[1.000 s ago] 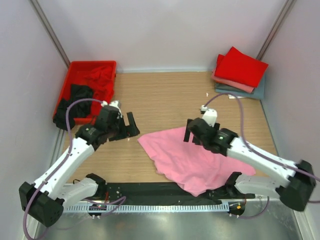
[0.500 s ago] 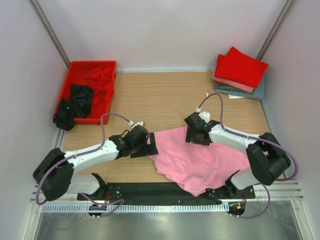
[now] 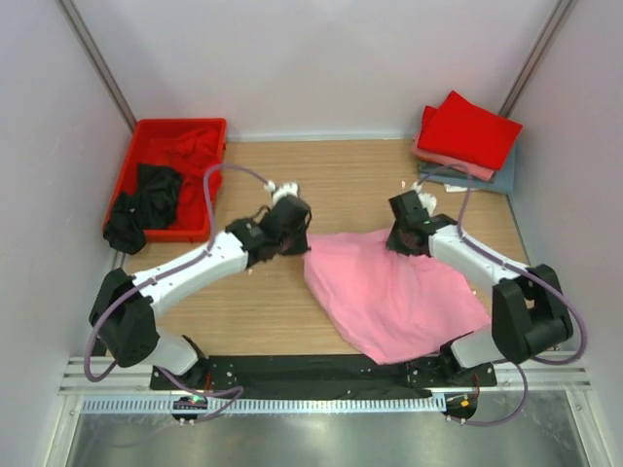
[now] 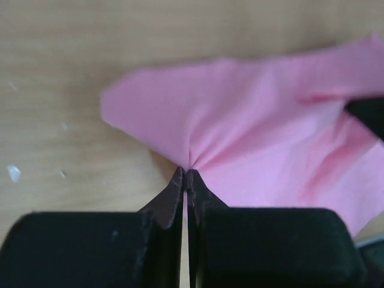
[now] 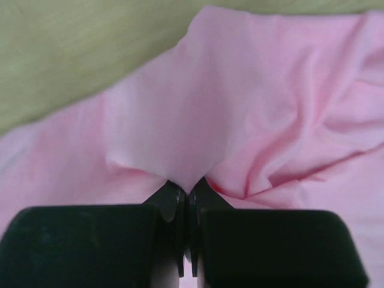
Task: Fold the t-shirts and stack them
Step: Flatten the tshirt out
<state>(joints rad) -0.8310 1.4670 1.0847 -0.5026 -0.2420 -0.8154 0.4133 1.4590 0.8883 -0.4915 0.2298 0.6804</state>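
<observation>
A light pink t-shirt (image 3: 394,292) lies crumpled on the wooden table, between the two arms. My left gripper (image 3: 298,233) is shut on its left edge; in the left wrist view the pink t-shirt (image 4: 252,120) puckers into the closed tips of that gripper (image 4: 186,174). My right gripper (image 3: 404,240) is shut on the shirt's far edge; in the right wrist view the pink t-shirt (image 5: 240,108) bunches into the closed tips of this gripper (image 5: 186,193). A folded stack with a bright red t-shirt (image 3: 470,128) on top, salmon and grey-blue ones below, sits at the far right.
A red plastic tray (image 3: 146,141) at the far left holds a red shirt (image 3: 195,148) and black shirts (image 3: 146,199), one spilling over its near edge. White walls close in on three sides. A black strip (image 3: 292,370) runs along the near edge.
Both grippers came down onto the pink shirt and shut on its edges. They have since drawn it away from the near edge, so its upper edge now lies nearly straight between them.
</observation>
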